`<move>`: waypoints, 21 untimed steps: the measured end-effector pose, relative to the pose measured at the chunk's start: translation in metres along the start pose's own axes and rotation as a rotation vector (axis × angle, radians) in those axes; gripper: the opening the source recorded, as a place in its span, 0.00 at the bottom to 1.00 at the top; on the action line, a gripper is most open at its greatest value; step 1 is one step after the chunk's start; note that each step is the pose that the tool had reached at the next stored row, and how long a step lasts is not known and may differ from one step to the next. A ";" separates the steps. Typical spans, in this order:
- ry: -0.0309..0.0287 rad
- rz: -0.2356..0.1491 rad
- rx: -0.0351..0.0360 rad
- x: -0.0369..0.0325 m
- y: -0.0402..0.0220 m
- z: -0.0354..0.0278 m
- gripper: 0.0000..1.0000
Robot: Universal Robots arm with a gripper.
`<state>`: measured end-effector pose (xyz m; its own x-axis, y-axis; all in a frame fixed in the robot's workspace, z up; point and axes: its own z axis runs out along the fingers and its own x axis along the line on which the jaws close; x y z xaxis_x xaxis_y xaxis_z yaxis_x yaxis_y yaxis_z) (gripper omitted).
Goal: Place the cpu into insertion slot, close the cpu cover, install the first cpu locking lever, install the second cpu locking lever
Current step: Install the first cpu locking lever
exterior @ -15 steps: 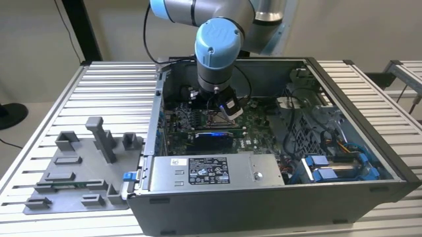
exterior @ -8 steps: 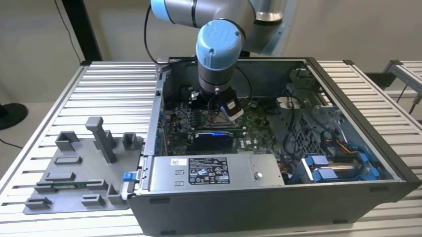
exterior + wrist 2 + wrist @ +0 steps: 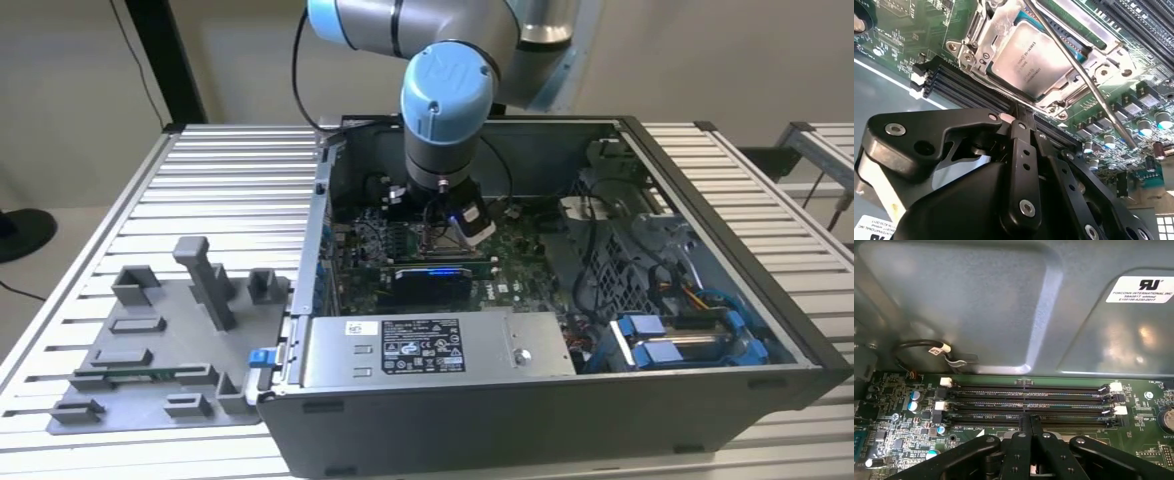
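The cpu [image 3: 1026,57], a silvery square chip, lies flat in the insertion slot on the green board. The cpu cover [image 3: 1004,22], a silvery frame, is folded down around its edges. A thin metal locking lever [image 3: 1089,85] runs slanted along one side of the cover; I cannot tell if it is latched. My gripper [image 3: 1021,116] hovers just beside the socket, over the black memory slots, with its black fingers pressed together and nothing between them. In the first wrist view the gripper [image 3: 1029,421] sits low over those slots. In the exterior view the gripper [image 3: 449,222] reaches down into the open computer case.
Long black memory slots [image 3: 1029,400] lie next to the socket. The grey case wall [image 3: 979,305] rises close behind them. A power supply [image 3: 427,345] and blue drive brackets [image 3: 681,340] fill the near side of the case. A grey fixture plate [image 3: 160,340] lies on the exterior view's left.
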<state>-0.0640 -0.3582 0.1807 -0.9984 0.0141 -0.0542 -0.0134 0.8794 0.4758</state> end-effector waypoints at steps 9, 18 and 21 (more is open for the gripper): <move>-0.0011 0.000 -0.0150 0.0105 0.0056 -0.0108 0.00; -0.0038 -0.001 -0.0152 0.0229 0.0039 -0.0129 0.00; -0.0040 0.000 -0.0151 0.0230 0.0018 -0.0141 0.00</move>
<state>-0.0878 -0.3630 0.1926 -0.9982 0.0159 -0.0579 -0.0144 0.8721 0.4891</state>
